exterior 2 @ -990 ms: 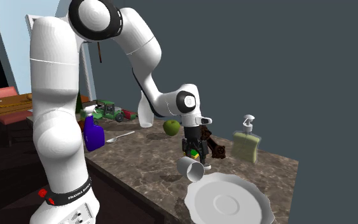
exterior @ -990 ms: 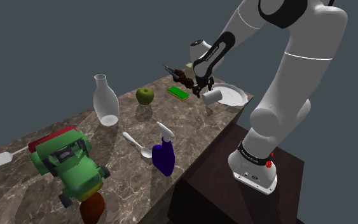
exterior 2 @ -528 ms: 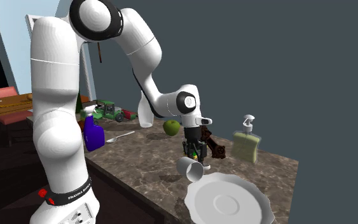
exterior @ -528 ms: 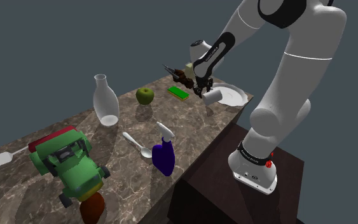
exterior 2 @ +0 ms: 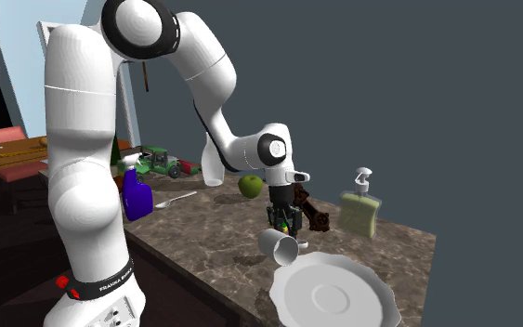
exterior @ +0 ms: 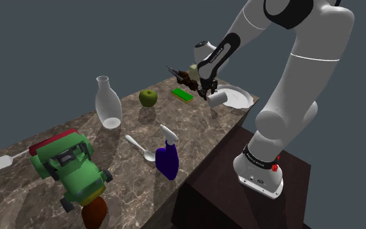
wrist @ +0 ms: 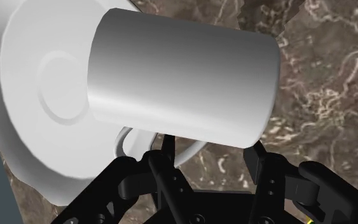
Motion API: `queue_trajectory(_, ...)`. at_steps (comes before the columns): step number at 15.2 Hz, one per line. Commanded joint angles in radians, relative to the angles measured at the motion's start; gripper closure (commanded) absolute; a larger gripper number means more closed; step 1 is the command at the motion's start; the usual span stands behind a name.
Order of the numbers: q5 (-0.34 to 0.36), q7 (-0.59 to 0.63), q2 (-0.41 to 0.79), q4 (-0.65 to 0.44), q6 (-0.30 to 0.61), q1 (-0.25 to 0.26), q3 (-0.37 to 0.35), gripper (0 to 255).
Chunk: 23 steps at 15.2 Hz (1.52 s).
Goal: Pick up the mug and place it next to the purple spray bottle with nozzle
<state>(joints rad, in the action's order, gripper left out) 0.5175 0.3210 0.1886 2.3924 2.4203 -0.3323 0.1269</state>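
Mug (exterior: 218, 97) was what I was after. Across the shoulder view from its left, the purple spray bottle (exterior: 168, 161) stood upright near the table's (exterior: 194, 133) front edge. It was well apart from my hand (exterior: 207, 95), which hung low over the mug. The mug lay on its side by the white plate (exterior: 241, 97), touching or not I could not tell. My fingers had closed partway, clasping the mug, with the handle looping toward them. I judged this the grasp step: next I needed to lift and carry the mug to the bottle.

brown marble counter (exterior: 194, 123), grey-blue backdrop (exterior: 45, 52), brown table (exterior 2: 8, 153) beyond.
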Motion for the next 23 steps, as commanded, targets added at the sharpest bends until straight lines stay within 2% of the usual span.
queue_trajectory(1, 0.0, 0.0, 0.0, 0.0, 0.0, 0.0, 0.0, 255)
queue_trajectory(23, -0.085, -0.126, -0.234, -0.052, -0.272, 0.01, -0.018, 255)
